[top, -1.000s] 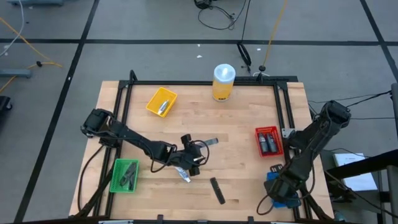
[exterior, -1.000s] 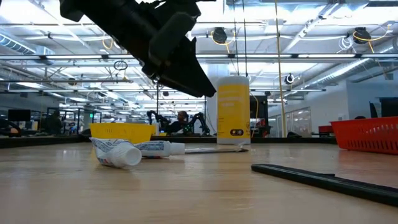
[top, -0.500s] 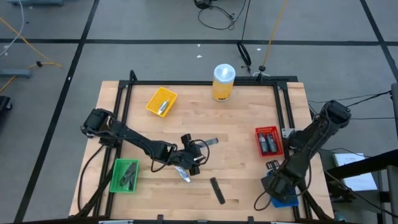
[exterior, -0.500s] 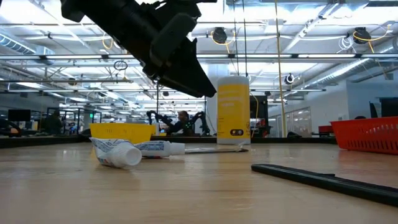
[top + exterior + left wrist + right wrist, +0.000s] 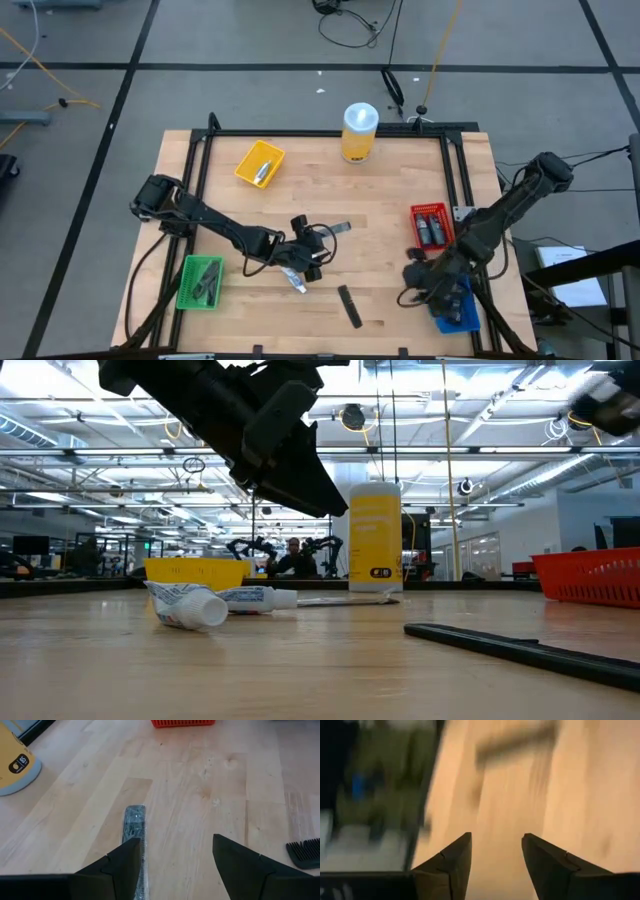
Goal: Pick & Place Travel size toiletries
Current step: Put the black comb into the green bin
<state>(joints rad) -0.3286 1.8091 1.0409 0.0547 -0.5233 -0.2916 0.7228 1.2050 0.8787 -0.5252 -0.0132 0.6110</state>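
Observation:
My left gripper (image 5: 316, 244) (image 5: 175, 846) hovers open over the middle of the table. A flat silver sachet (image 5: 134, 820) (image 5: 340, 228) lies just ahead of it. A white toothpaste tube (image 5: 297, 283) (image 5: 188, 606) lies beneath the left wrist, and a second small tube (image 5: 256, 597) lies behind it. A black comb (image 5: 350, 305) (image 5: 520, 647) lies flat toward the near edge. My right gripper (image 5: 413, 282) (image 5: 495, 846) is open and blurred in its wrist view, right of the comb and just left of the blue bin (image 5: 455, 310).
Yellow bin (image 5: 260, 163) holds a silver tube, green bin (image 5: 200, 282) holds dark items, and red bin (image 5: 432, 227) holds dark tubes. The tall yellow canister (image 5: 360, 132) stands at the far edge. A black frame (image 5: 300, 133) rims the table. Bare wood lies between the sachet and the red bin.
My right arm has swung from above the blue bin at the near right corner toward the table's left, and its gripper now hangs between the bin and the comb. The left arm and the objects have stayed put.

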